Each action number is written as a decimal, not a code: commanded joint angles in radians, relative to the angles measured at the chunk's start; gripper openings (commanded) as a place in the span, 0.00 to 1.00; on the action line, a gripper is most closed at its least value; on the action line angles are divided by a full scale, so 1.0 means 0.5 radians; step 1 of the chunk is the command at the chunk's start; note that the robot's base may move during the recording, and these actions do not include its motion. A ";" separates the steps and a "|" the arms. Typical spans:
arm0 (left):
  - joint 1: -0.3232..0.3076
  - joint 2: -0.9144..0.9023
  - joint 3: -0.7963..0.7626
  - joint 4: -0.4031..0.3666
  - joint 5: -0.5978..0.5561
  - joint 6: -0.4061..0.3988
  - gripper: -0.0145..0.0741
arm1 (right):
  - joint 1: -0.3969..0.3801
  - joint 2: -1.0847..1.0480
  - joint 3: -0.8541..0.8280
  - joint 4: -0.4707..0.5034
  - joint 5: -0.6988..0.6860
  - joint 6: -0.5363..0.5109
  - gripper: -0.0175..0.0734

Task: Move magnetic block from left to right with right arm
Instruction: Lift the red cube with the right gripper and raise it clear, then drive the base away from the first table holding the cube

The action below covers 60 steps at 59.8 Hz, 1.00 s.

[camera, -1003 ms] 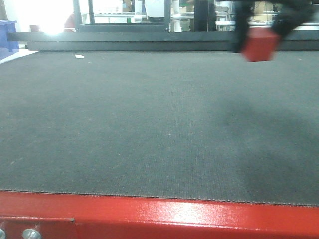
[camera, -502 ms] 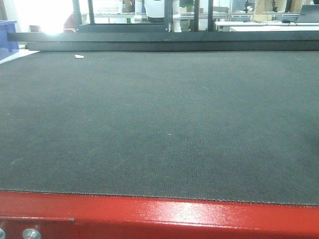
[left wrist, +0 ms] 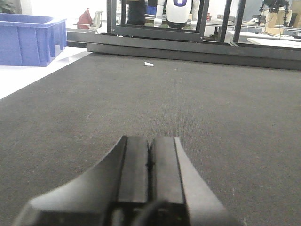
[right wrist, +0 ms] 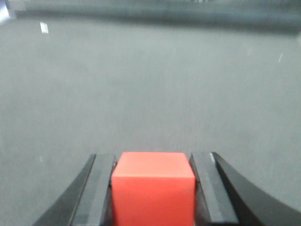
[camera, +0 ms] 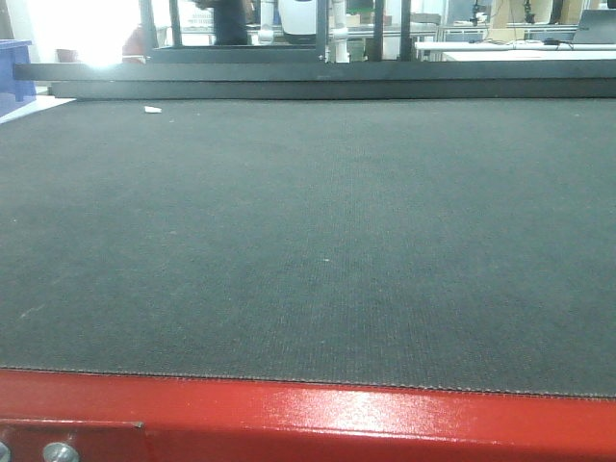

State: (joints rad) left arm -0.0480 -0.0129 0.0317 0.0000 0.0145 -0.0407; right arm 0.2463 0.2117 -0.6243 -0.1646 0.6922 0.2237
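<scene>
My right pincer (right wrist: 153, 160) is closed on the magnetic block (right wrist: 153, 190), one finger flat against each side face so the cube sits square and, I judge, won't twist in the carry. The block looks lifted off the dark mat (right wrist: 141, 84) and is outside the front view. My left pincer (left wrist: 150, 141) sits shut and empty, out of the way.

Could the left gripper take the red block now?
Probably not: the magnetic block sits clamped in the right gripper, its side faces covered, and the left gripper is shut with no block in its view.
</scene>
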 commanded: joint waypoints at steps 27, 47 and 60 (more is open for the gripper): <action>-0.008 -0.028 0.017 0.000 -0.181 -0.013 0.03 | -0.005 -0.082 -0.048 -0.054 -0.169 -0.020 0.37; -0.008 -0.028 0.017 0.000 -0.181 -0.013 0.03 | -0.005 -0.082 -0.048 -0.054 -0.169 -0.020 0.37; -0.008 -0.028 0.017 0.000 -0.181 -0.013 0.03 | -0.005 -0.082 -0.048 -0.054 -0.169 -0.020 0.37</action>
State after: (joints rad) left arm -0.0480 -0.0129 0.0317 0.0000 0.0145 -0.0407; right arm 0.2463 0.1573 -0.6243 -0.1708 0.6922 0.2237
